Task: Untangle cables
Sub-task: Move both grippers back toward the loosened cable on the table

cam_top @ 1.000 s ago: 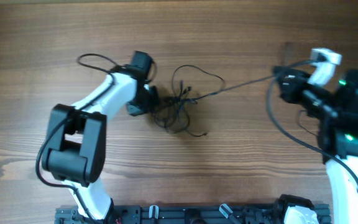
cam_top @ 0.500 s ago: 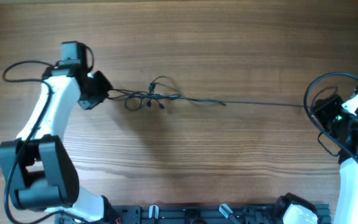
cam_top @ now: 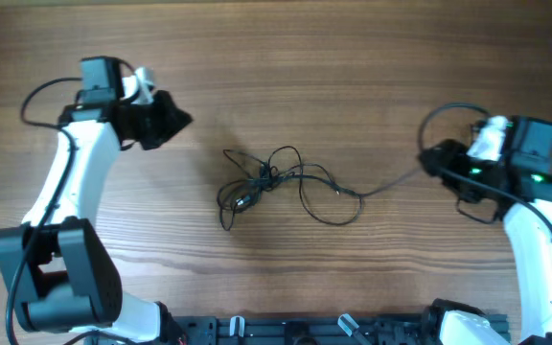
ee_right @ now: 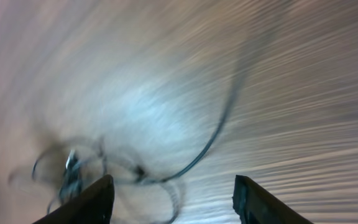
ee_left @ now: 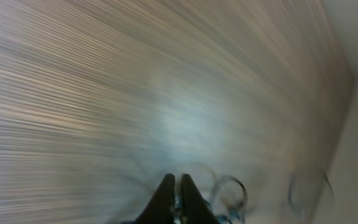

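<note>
The cables (cam_top: 262,176) lie slack on the wooden table as a small black tangle of loops at mid-table. One strand (cam_top: 391,182) trails right toward my right gripper (cam_top: 431,161). That gripper is open, and in its wrist view (ee_right: 173,179) the strand (ee_right: 219,127) runs over the table ahead of the wide-apart fingers, touching neither. My left gripper (cam_top: 182,121) hovers up and to the left of the tangle, well apart from it. Its fingers are shut with nothing between them (ee_left: 174,182), and blurred cable loops (ee_left: 229,177) show just right of them.
The arms' own thick black cables (cam_top: 36,94) (cam_top: 448,110) loop beside the left arm and above the right wrist. A black base rail (cam_top: 333,331) runs along the table's near edge. Both wrist views are motion-blurred.
Half a second ago a cable was stretched taut between both grippers. Now it is free of both and has fallen slack into a loose tangle. The right gripper has opened and moved inward.
</note>
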